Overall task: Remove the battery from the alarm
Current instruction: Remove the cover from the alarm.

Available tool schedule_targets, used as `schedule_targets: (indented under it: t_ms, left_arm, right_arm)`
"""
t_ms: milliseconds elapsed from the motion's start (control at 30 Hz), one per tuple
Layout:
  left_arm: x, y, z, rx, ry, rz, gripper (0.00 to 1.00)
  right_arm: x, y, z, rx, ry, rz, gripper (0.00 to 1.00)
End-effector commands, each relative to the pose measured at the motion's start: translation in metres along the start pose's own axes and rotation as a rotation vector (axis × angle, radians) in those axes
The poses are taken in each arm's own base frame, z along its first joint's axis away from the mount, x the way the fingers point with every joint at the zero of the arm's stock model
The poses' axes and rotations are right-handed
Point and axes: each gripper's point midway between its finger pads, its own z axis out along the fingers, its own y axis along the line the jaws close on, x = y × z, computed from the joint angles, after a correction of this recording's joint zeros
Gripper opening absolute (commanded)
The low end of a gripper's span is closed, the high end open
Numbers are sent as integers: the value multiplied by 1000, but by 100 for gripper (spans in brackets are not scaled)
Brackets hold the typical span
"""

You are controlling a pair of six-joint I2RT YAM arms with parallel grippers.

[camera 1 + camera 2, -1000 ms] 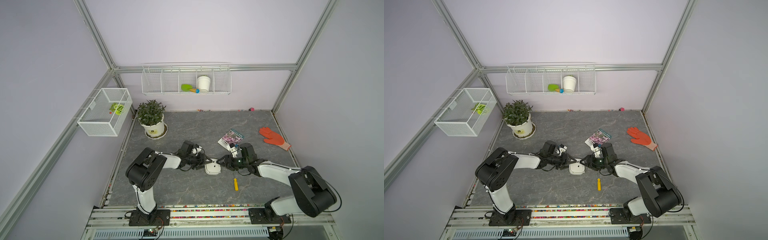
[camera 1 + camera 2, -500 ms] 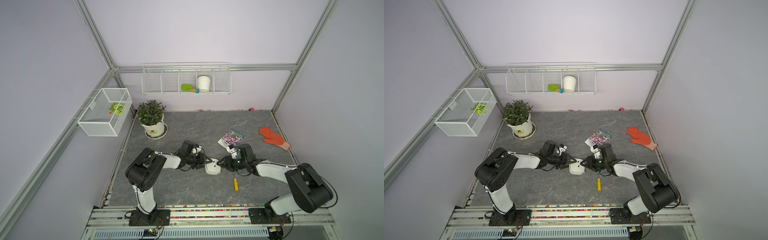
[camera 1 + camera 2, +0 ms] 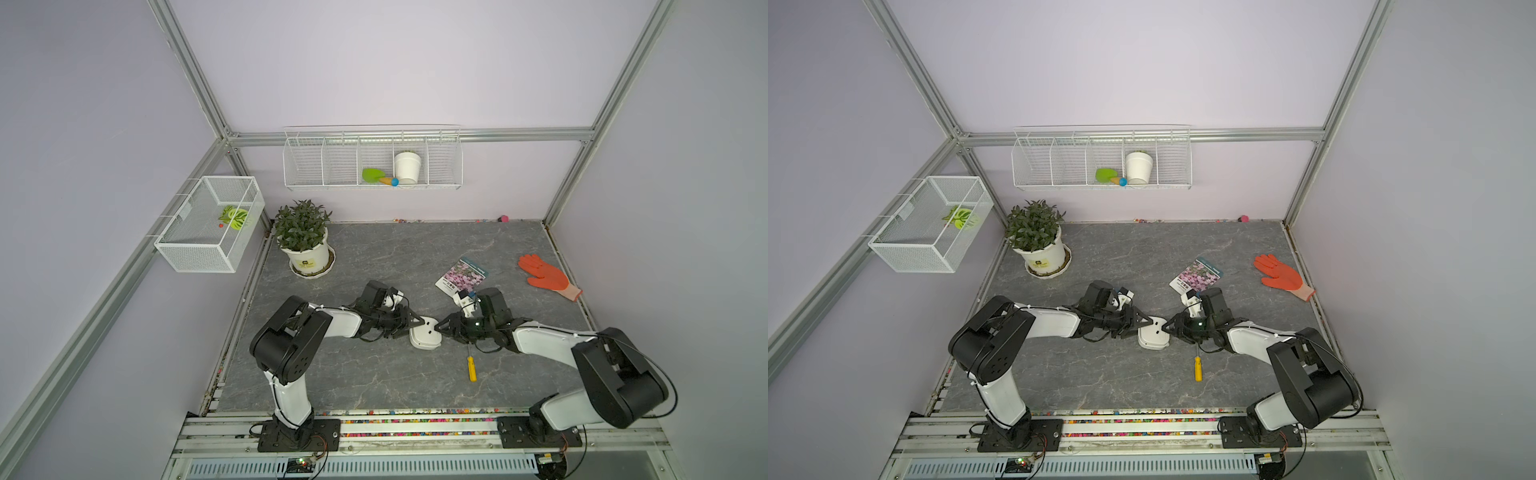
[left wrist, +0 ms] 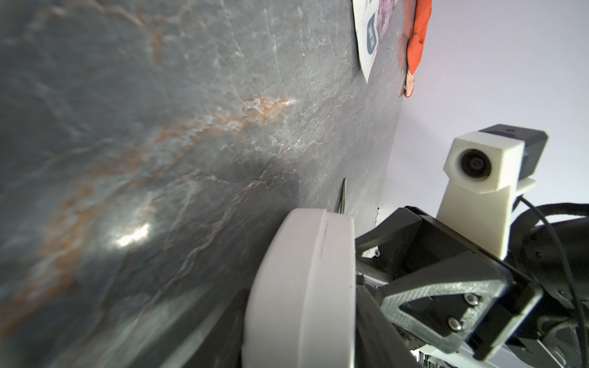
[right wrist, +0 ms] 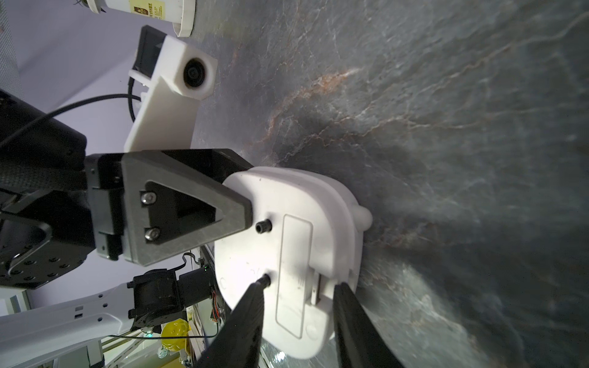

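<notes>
Your two arms meet low over the middle of the grey counter [image 3: 374, 382]. One white alarm [image 3: 424, 333] lies dial-down between them.

The rest, counted in both top views:
- one yellow-handled screwdriver [image 3: 471, 368], near the alarm on its right, toward the front rail
- one seed packet [image 3: 461, 276]
- one orange glove [image 3: 546, 275]
- one potted plant [image 3: 305, 241]
- one wire shelf [image 3: 316, 166] on the back wall, holding one white flowerpot [image 3: 407, 167] and one green trowel [image 3: 372, 175]
- one wire basket [image 3: 195, 249] on the left wall

Your left end effector [image 3: 417, 322] is clamped on the alarm's left edge — one finger on the back, one on the dial side. Your right end effector [image 3: 440, 327] sits at the opposite edge.

The right wrist view best shows the alarm's back: one long battery cover [image 5: 294, 270] lying in place and two small black knobs [image 5: 264, 225]. There your right fingers [image 5: 242, 321] stand apart, straddling one end of the cover, with one tip at a knob. Whether they pinch anything, I cannot tell. The battery itself is hidden.

The left wrist view alone shows the alarm edge-on — its seam is visible, and the screwdriver's thin metal tip shows behind it.
</notes>
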Motion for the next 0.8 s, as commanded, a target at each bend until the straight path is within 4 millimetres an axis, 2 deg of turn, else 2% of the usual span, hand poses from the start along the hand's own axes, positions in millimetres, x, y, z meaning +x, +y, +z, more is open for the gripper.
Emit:
schedule_targets:
  t_ms: [0,267,500,767]
  left_arm:
    - [16,35,2,-119,19,-87,48]
    - [16,36,3,-120,19,-91,47]
    - [18,39,3,-132,22,-94,47]
    - [17,37,4,-129,19,-92,47]
  right_arm:
    - [-1,19,-4,-41,-5,-57,41]
    - [0,12,0,-21,7,-42,41]
    - [-3,7,-5,33,-15,-60,42]
    - [-1,5,0,18,5,-40,41]
